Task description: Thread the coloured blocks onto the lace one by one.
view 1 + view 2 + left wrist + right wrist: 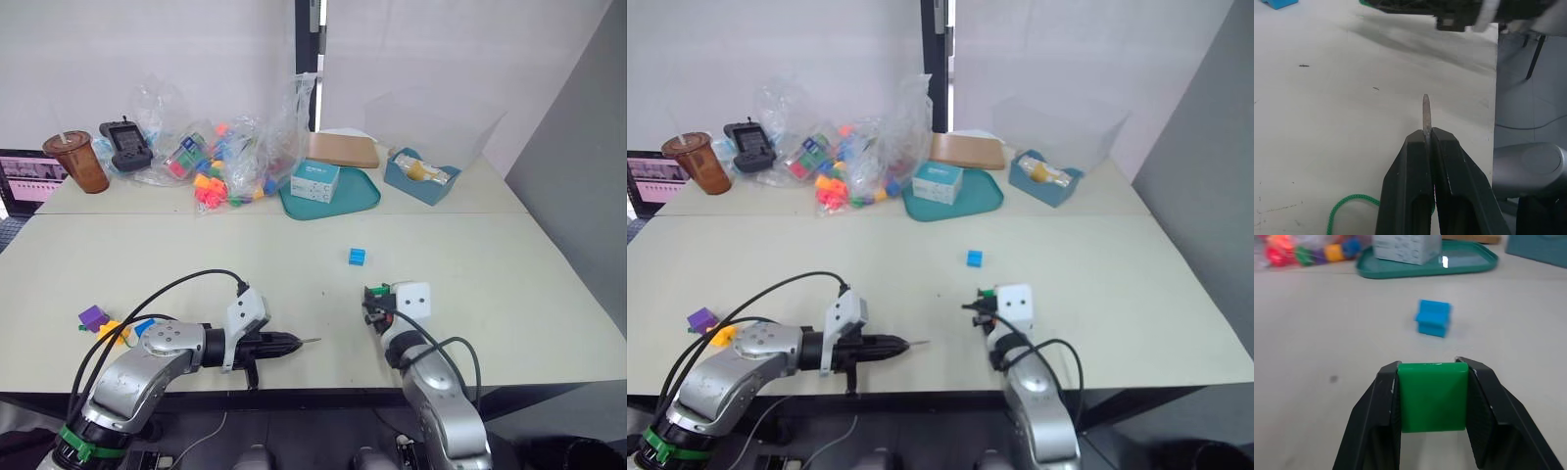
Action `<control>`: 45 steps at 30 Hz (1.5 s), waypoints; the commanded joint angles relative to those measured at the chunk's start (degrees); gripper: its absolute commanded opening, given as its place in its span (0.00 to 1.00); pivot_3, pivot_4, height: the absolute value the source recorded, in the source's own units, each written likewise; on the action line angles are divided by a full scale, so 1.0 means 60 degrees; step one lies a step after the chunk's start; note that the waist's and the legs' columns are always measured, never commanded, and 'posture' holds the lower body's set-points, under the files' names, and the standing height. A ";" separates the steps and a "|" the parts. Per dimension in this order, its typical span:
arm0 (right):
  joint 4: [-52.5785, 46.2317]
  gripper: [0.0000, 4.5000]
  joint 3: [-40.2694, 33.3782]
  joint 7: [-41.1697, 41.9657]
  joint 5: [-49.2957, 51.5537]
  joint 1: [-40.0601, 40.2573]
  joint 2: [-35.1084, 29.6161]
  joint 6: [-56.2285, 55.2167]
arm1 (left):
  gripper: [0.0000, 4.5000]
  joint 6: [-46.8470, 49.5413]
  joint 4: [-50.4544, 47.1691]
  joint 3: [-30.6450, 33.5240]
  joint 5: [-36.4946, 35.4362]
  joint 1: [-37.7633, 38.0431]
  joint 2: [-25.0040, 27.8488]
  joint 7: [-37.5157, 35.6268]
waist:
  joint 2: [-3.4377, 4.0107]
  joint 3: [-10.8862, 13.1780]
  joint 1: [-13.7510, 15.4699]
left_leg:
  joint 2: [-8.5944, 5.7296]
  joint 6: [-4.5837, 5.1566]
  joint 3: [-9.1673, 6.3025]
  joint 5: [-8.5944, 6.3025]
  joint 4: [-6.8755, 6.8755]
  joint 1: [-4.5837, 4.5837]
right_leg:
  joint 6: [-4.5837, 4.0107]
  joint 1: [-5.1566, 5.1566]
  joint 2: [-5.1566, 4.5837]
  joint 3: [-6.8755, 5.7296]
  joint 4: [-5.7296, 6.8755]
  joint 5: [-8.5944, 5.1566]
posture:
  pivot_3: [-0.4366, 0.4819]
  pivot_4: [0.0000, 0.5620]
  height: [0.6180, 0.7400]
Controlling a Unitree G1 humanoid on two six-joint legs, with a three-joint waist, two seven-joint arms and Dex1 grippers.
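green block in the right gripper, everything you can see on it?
The green block is a small, smooth, glossy piece that looks like plastic, with a flat square face and rounded corners. It sits clamped between the two black fingers of the right gripper, one on each side, held just above the table. No hole shows on the visible face.

It looked like a lab: plain white walls, pale tables (509,284), a laptop (24,181) and handheld controller (125,145) at the back-left edge.
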 commanded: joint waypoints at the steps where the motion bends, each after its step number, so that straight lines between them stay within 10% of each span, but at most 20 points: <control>1: -0.1217 0.26 0.0643 0.0124 0.0030 0.0556 -0.0209 0.0850 | 0.00 -0.0167 0.0043 0.0126 0.0005 -0.0218 0.0151 -0.0181 | -0.0001 0.0000 0.0012 | 0.0000 0.0000 0.0001 0.0000 0.0001 0.0001 | 0.0000 0.0002 0.0000 0.0000 0.0000 0.0000 | 0.48 0.27 1.00; 14: -0.0814 0.26 0.1199 -0.0005 0.0522 0.1020 0.0062 0.2451 | 0.00 -0.0045 0.0033 0.0130 -0.0066 -0.0322 0.0422 -0.0331 | -0.0004 -0.0001 0.0008 | 0.0002 0.0000 -0.0002 0.0000 0.0002 0.0004 | -0.0004 0.0002 0.0004 -0.0003 -0.0002 -0.0003 | 0.48 0.27 1.00; 22: -0.2060 0.95 -0.0194 0.1227 0.1632 0.0145 -0.0752 0.2746 | 0.00 -0.0032 0.0021 0.0088 -0.0037 -0.0268 0.0373 -0.0265 | -0.0005 0.0000 0.0043 | -0.0001 0.0000 -0.0001 0.0000 0.0003 0.0001 | -0.0003 0.0002 0.0001 -0.0003 -0.0003 -0.0003 | 0.48 0.27 1.00; 28: -0.2749 0.99 -0.1816 0.4634 0.4893 -0.1577 -0.3523 0.4380 | 0.00 -0.0032 -0.0014 0.0111 -0.0037 -0.0209 0.0330 -0.0169 | -0.0005 0.0002 0.0041 | -0.0001 0.0001 -0.0005 0.0000 0.0004 0.0002 | -0.0003 0.0005 0.0004 -0.0006 -0.0002 -0.0002 | 0.48 0.27 1.00; 35: 0.0542 0.99 0.0107 0.9473 0.3811 -0.4025 -0.7425 0.1570 | 0.00 0.0015 -0.0201 -0.0003 -0.0041 -0.0122 0.0279 -0.0078 | -0.0011 0.0008 0.0027 | -0.0002 0.0004 -0.0009 -0.0001 0.0007 0.0007 | -0.0003 0.0019 0.0004 -0.0013 -0.0017 -0.0002 | 0.48 0.27 1.00; 45: 0.6167 0.99 0.2430 1.1686 0.1089 -0.6963 -0.6200 -0.2826 | 0.00 0.0316 -0.0822 0.0056 -0.0145 0.0295 0.0427 0.0129 | -0.0013 0.0013 0.0061 | 0.0000 0.0005 0.0002 0.0000 0.0016 -0.0001 | -0.0002 0.0010 0.0001 -0.0003 -0.0023 -0.0002 | 0.48 0.27 1.00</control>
